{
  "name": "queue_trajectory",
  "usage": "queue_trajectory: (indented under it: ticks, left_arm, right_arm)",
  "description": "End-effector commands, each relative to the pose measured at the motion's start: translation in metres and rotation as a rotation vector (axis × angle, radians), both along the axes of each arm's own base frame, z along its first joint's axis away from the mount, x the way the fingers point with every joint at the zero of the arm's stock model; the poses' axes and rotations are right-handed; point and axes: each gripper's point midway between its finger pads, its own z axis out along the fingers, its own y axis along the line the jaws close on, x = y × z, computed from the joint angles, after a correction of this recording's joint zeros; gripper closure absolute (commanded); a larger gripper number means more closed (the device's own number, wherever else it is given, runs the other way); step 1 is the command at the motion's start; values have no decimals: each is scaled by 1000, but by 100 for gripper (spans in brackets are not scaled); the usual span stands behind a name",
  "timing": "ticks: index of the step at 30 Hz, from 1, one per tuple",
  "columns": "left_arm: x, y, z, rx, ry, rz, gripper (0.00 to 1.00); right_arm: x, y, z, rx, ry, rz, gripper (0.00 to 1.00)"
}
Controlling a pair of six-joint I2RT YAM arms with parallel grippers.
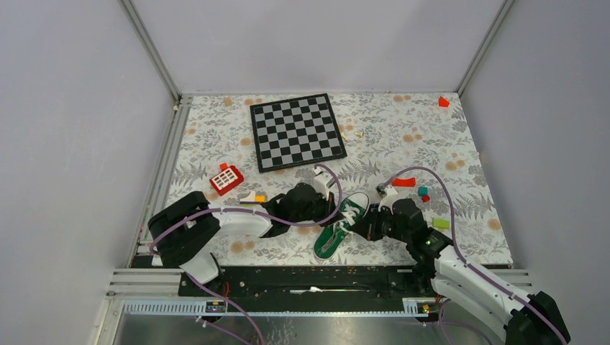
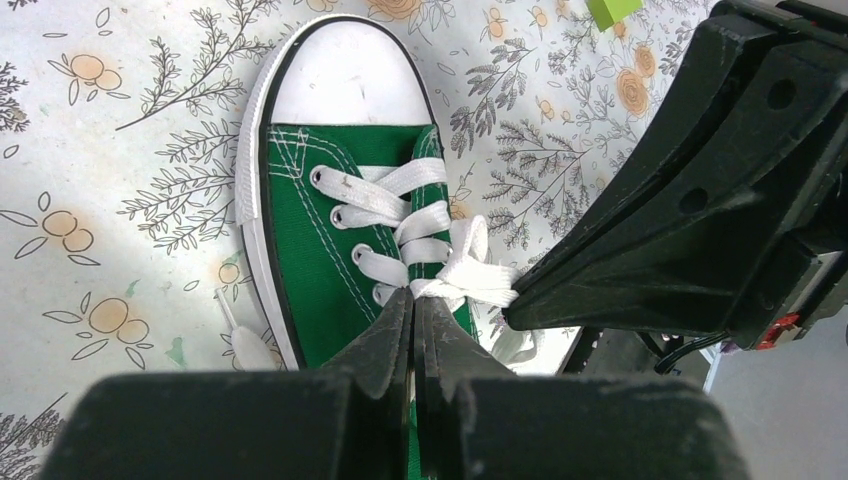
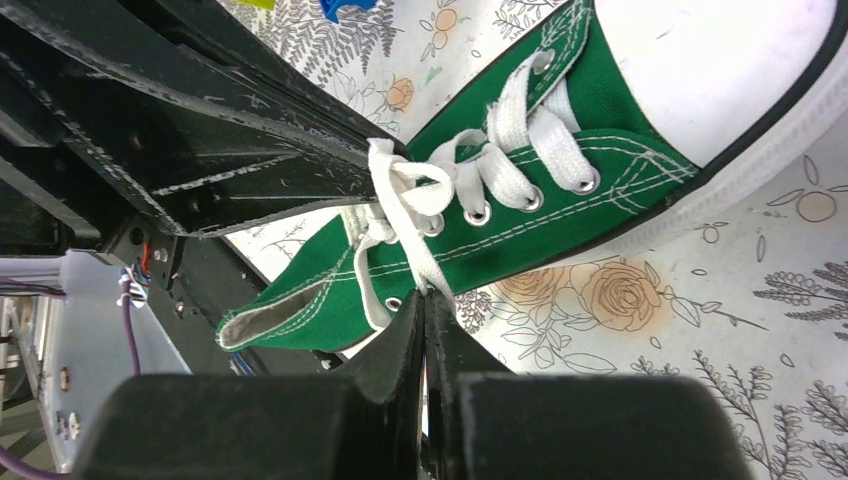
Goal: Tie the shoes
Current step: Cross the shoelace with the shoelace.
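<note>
The shoe (image 1: 332,237) is a small green canvas sneaker with a white toe cap, lying on the floral table between the two arms. Its white laces (image 2: 455,270) bunch into a knot over the tongue. My left gripper (image 2: 413,297) is shut, its fingertips pinching a lace right at that knot. My right gripper (image 3: 425,297) is shut too, nipping a strand of lace (image 3: 420,255) at the shoe's side. In the top view the left gripper (image 1: 338,218) and the right gripper (image 1: 354,228) meet over the shoe's middle. The right gripper's black finger (image 2: 660,240) nearly touches the knot.
A chessboard (image 1: 297,131) lies at the back centre. A red toy with white keys (image 1: 226,179) and small blocks (image 1: 252,196) sit left of the shoe. A red piece (image 1: 403,182), a teal one (image 1: 423,191) and a green block (image 1: 440,223) sit to the right. A red block (image 1: 444,101) is far back right.
</note>
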Motion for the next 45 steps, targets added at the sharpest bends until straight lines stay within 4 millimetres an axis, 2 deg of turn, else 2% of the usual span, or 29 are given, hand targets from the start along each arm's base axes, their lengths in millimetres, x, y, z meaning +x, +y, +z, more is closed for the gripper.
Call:
queue_trajectory:
  ticks: [1, 8, 15, 23, 32, 39, 41, 43, 44, 45]
  left_arm:
    - [-2, 3, 8, -10, -6, -7, 100]
    - [-9, 6, 4, -8, 12, -20, 100]
    - [-14, -14, 11, -31, 13, -58, 100]
    - [-26, -24, 10, -24, 48, -148, 100]
    - [-34, -17, 8, 23, 59, -183, 64]
    - [-41, -1, 19, 50, 30, -204, 44]
    - [-43, 2, 26, 50, 17, -216, 35]
    - [-43, 4, 34, 48, -1, -219, 18]
    - [-40, 5, 37, 48, -15, -209, 15]
    - [-37, 5, 40, 48, -29, -199, 7]
  right_arm:
    - [-1, 7, 8, 54, -20, 17, 100]
    - [0, 8, 9, 80, -34, 2, 100]
    - [2, 12, 10, 83, -31, 20, 100]
    - [5, 13, 9, 72, -31, 22, 100]
    - [7, 12, 9, 67, -39, 10, 100]
    - [8, 13, 8, 64, -38, 15, 100]
    - [8, 14, 8, 65, -37, 16, 100]
    - [9, 14, 8, 66, -37, 17, 100]
    - [9, 14, 7, 66, -38, 18, 100]
    - [9, 14, 7, 66, -36, 17, 100]
